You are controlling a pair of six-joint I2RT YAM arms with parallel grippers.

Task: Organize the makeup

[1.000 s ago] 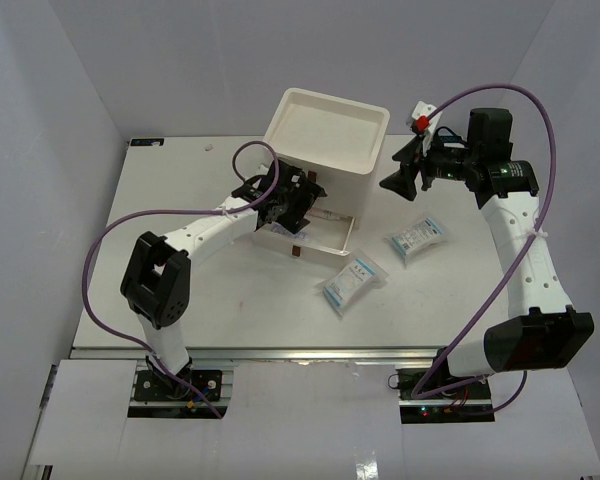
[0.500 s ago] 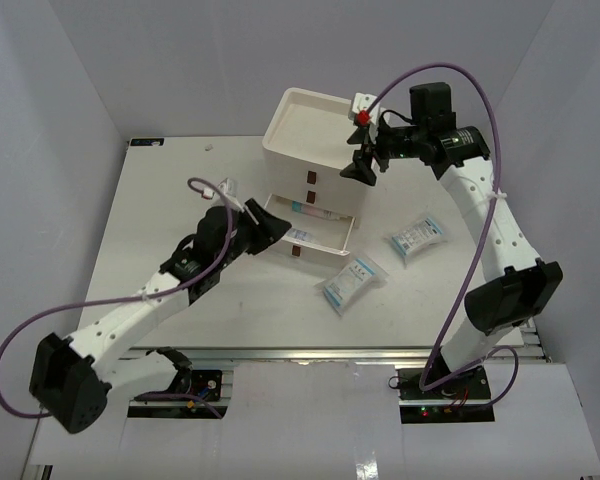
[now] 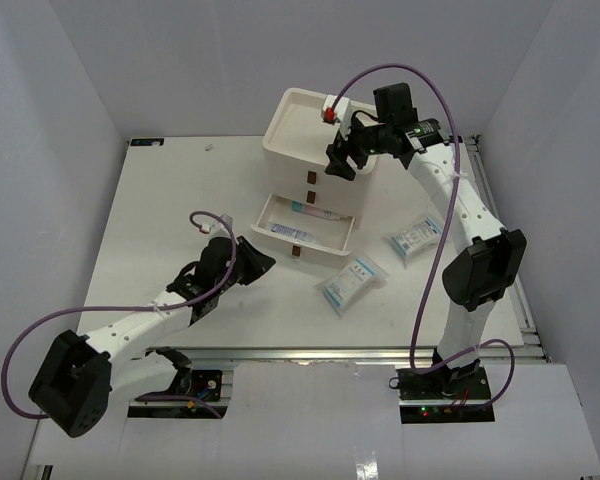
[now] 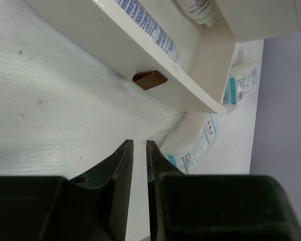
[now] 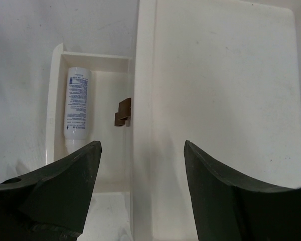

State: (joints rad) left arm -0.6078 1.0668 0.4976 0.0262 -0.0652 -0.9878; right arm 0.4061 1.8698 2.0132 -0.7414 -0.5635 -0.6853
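Note:
Two flat blue-and-white packets of makeup lie on the table, one (image 3: pixel 354 282) nearer the front, the other (image 3: pixel 416 236) to its right. A white tube (image 3: pixel 315 212) lies in the pulled-out drawer (image 3: pixel 280 232) of the cream box (image 3: pixel 310 125). My left gripper (image 3: pixel 260 265) hovers low over the table, left of the drawer; its fingers (image 4: pixel 126 150) stand nearly together with a slim gap and hold nothing. The drawer's brown handle (image 4: pixel 149 79) and a packet (image 4: pixel 195 145) lie ahead of it. My right gripper (image 3: pixel 342 160) hangs wide open and empty over the box's front edge, above the tube (image 5: pixel 77 108).
The box's top is a shallow tray (image 5: pixel 215 75). A second tube end (image 4: pixel 198 10) shows deeper in the drawer. Brown handles (image 3: pixel 309 177) mark the shut drawers above. Grey walls close in the table on three sides.
My left arm has drawn back from the drawer toward the near left, and its jaws have narrowed from wide to a slit. My right arm has swung left over the box.

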